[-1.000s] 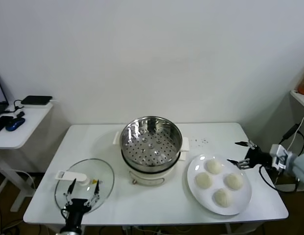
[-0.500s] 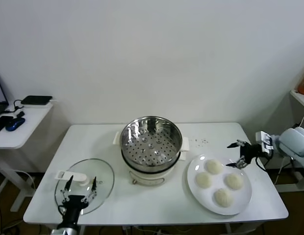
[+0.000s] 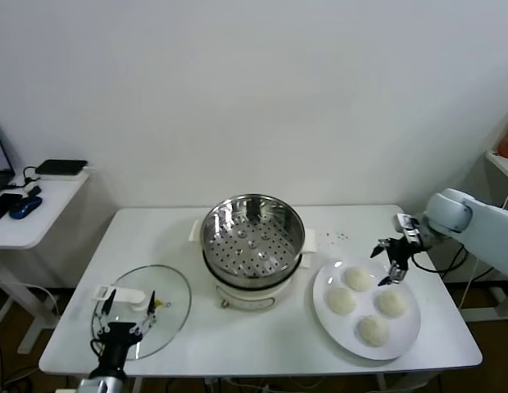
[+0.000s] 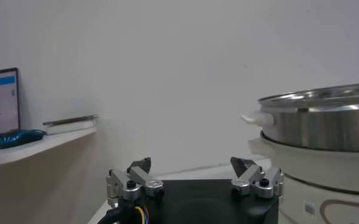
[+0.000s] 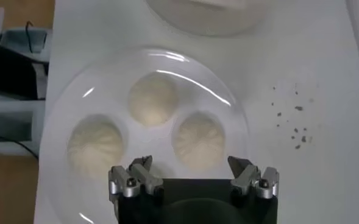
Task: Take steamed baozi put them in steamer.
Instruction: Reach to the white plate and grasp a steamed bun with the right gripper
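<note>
A: Where are the steamed baozi, the four small round cream-white dough buns [image 3: 358, 278]?

B: All four lie on the flat round white plate [image 3: 326, 315], on the right part of the white table [image 3: 238, 344]. None is in the steamer, the round shiny steel basket with the holed bottom on a cream-white pot base [image 3: 252, 241], which stands in the middle of the table, left of the plate.

A: And the right gripper [image 3: 387, 260]?

B: It hangs above the far edge of the plate, over the buns. Its fingers are spread wide and hold nothing.

A: The left gripper [image 3: 124, 310]?

B: It is at the near left, over the round glass lid with a white handle [image 3: 168, 291]. Its fingers also stand apart, empty.
</note>
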Motion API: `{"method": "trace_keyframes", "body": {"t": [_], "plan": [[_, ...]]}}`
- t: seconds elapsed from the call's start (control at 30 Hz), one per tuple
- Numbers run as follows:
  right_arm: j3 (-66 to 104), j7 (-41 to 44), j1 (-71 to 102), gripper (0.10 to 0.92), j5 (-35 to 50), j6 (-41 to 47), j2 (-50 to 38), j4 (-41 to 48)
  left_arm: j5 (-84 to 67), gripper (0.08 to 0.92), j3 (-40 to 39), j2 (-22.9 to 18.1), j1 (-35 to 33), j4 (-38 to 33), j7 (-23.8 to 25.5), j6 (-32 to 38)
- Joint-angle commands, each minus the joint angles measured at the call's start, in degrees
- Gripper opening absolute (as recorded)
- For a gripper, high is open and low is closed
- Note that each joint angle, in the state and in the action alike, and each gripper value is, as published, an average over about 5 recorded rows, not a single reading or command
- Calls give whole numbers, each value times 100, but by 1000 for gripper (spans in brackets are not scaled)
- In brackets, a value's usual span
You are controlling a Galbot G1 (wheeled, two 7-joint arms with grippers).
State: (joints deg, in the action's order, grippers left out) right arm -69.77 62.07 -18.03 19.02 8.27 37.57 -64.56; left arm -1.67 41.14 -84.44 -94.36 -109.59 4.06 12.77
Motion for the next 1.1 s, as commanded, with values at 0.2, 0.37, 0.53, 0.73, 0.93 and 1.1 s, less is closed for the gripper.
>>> {"method": "trace_keyframes", "body": {"t": [0.2, 0.37, 0.53, 0.73, 0.93, 1.1], "plan": [[-324, 25, -238, 823, -116, -72, 630, 658, 33, 823, -5, -24, 88, -14, 5, -100], [-286, 24, -72, 823, -220, -63, 768, 695, 35, 823, -3, -28, 117, 1, 6, -121], [-233, 7, 72, 823, -295, -58, 919, 770, 29, 823, 5, -28, 110, 26, 10, -116], [-229, 5, 222, 823, -358, -38, 968, 763, 22, 823, 13, -35, 104, 15, 13, -122], [-95, -60, 418, 823, -515, -51, 969, 795, 17, 823, 15, -42, 101, 27, 11, -110], [0, -85, 545, 823, -581, -58, 969, 809, -5, 823, 12, -65, 66, 11, 10, -99]]}}
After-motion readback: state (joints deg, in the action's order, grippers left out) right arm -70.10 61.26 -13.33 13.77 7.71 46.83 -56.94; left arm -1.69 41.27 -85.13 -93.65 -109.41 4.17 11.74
